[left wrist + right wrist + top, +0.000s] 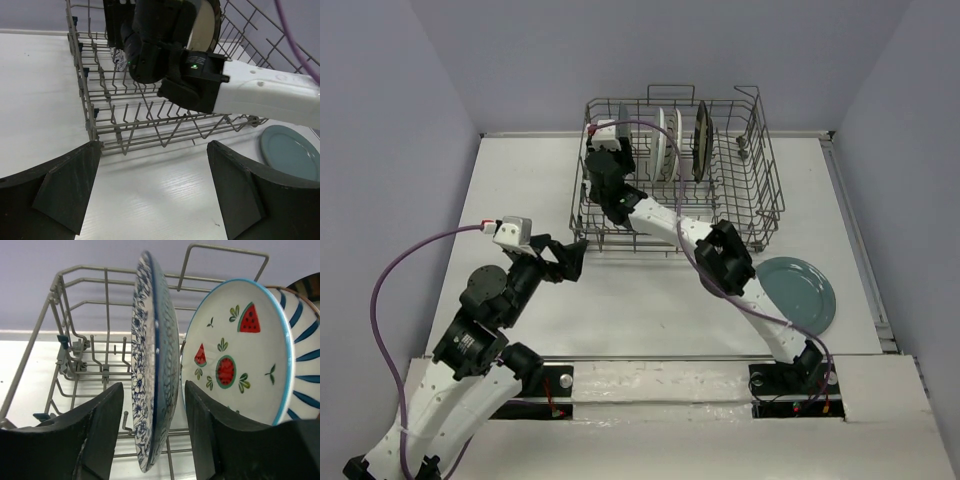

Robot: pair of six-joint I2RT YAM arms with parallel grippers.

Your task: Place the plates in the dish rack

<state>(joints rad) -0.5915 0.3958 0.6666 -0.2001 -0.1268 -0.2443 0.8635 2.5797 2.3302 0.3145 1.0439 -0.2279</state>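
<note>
The dish rack [760, 190] stands at the back of the table. In it stand the blue floral plate [152, 340], the red-fruit plate [235, 365], the navy-striped plate [305, 340] and the dark plate [700, 140]. The teal-grey plate [797, 290] lies flat on the table, right of the rack. My right gripper [154, 390] reaches into the rack's left part. Its jaws are open on both sides of the upright floral plate, with a gap each side. My left gripper [152, 195] is open and empty, high over the table at the rack's front left corner [95, 135].
The right arm [720, 255] stretches diagonally across the rack's front edge. A purple cable [400, 270] loops left of the left arm. The table's raised edge [855, 230] runs along the right side. Grey walls close in the back.
</note>
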